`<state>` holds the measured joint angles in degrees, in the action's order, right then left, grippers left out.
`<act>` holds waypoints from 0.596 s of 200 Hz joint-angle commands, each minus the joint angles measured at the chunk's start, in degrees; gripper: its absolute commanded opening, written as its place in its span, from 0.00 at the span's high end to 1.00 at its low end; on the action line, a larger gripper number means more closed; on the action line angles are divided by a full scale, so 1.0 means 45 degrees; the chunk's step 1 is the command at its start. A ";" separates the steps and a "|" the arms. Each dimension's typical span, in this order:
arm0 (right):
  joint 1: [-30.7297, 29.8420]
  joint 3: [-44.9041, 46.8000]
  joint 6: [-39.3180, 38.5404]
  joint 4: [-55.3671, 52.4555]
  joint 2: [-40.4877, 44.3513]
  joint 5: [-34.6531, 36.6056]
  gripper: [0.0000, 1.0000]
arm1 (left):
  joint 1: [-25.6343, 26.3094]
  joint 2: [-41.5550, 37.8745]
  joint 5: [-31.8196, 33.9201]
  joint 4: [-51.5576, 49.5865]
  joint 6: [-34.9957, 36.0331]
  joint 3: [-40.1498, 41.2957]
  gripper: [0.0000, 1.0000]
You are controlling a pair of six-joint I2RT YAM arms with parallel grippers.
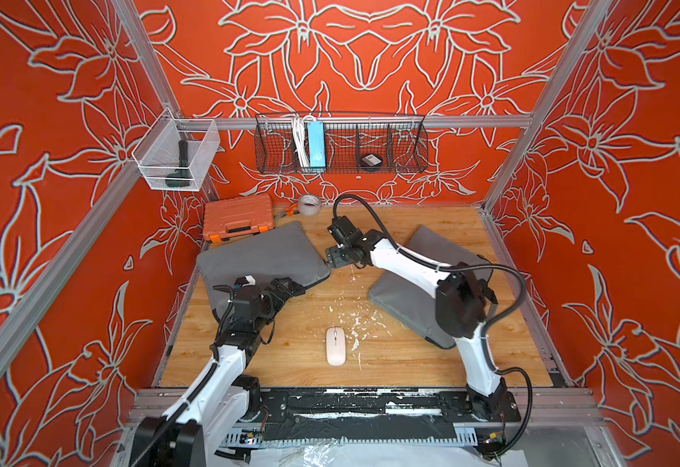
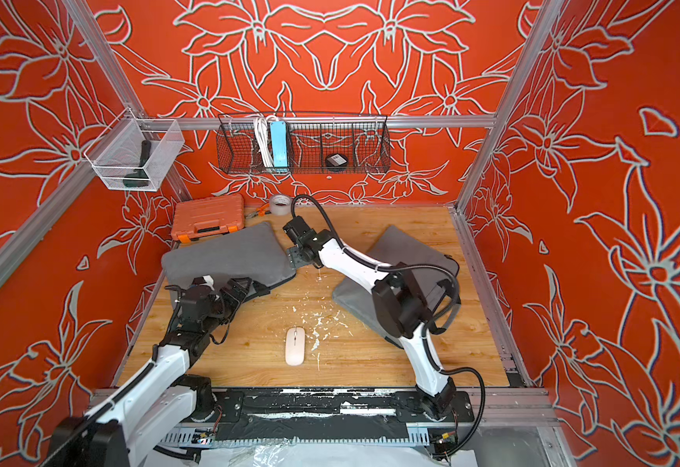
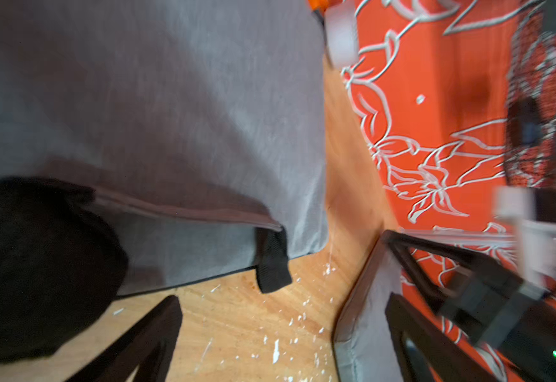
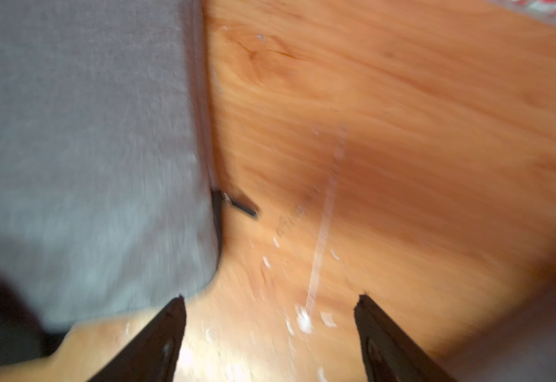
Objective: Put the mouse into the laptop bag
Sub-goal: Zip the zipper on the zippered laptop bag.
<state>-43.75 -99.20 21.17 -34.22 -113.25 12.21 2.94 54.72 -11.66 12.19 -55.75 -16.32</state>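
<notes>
My left gripper [image 1: 289, 288] is spread wide at the left; my right gripper [image 4: 270, 297], stretched far to centre, likewise.

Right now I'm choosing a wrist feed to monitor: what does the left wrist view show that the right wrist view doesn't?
Only left wrist: a second grey bag, the tape roll and the red wall. Both: the grey laptop bag, a small black tab at its edge, wooden table, white flecks. Neither shows the mouse.
</notes>
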 commanded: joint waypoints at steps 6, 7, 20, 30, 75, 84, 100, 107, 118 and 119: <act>0.0149 0.3861 0.1307 0.0657 0.4067 0.1717 0.05 | -0.0067 0.1621 -0.1284 0.1762 0.0962 -0.0678 0.03; 0.0150 0.3997 0.1378 0.0683 0.4207 0.1739 0.04 | -0.0067 0.1674 -0.1290 0.1793 0.0982 -0.0694 0.03; 0.0237 0.5953 0.2091 0.0939 0.5946 0.1918 0.02 | -0.0089 0.2272 -0.1326 0.2062 0.1221 -0.0913 0.03; 0.0298 0.7141 0.2537 0.0917 0.7137 0.2054 0.01 | -0.0104 0.2721 -0.1364 0.2139 0.1395 -0.1104 0.03; 0.1097 1.0253 0.4401 -0.0740 1.1197 0.3366 0.01 | -0.0333 0.4330 -0.1161 0.2411 0.2128 -0.2016 0.05; 0.1487 1.0799 0.4747 -0.0974 1.1820 0.3401 0.02 | -0.0444 0.4599 -0.1296 0.2431 0.2365 -0.2270 0.06; 0.2416 1.1761 0.5298 -0.0994 1.2686 0.3130 0.01 | -0.0768 0.5023 -0.1507 0.2465 0.2665 -0.2653 0.07; 0.2946 1.2156 0.5455 -0.0858 1.2926 0.2857 0.01 | -0.0914 0.5212 -0.1554 0.2416 0.2681 -0.2800 0.07; 0.3888 1.2737 0.5682 -0.0648 1.3141 0.2266 0.01 | -0.1037 0.5611 -0.1732 0.2635 0.2587 -0.2904 0.06; 0.4002 1.2781 0.5694 -0.0633 1.3158 0.2218 0.01 | -0.1060 0.5661 -0.1787 0.2669 0.2576 -0.2910 0.06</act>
<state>-32.05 -46.33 41.63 -36.16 -56.03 24.01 0.14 77.60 -19.11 18.87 -47.13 -26.57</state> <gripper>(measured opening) 0.986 0.939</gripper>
